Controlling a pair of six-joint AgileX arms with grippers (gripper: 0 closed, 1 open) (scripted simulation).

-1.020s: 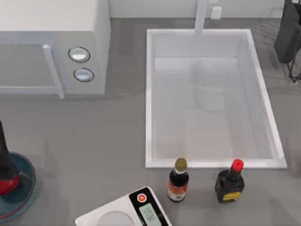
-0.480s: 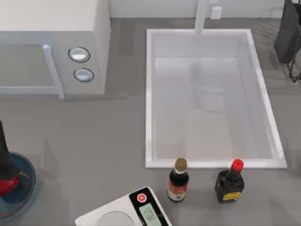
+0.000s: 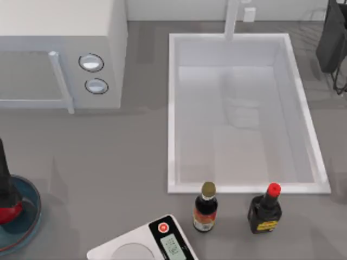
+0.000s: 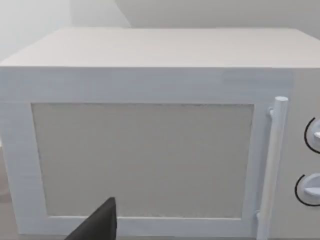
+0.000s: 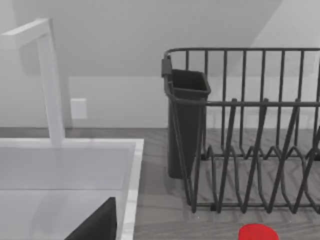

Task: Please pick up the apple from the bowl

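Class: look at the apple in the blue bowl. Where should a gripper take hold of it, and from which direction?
Grip the apple across its round middle, coming from above. The bowl rim rings it, so a sideways approach would likely hit the glass. The left arm is already over it.

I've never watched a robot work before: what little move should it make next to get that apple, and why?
Probably tilt the fingers down and lower them to the apple. The left gripper hangs right over the apple, which sits in the bowl at the table's left edge. The fingers still point forward, well above the apple. The right arm is parked by the dish rack.
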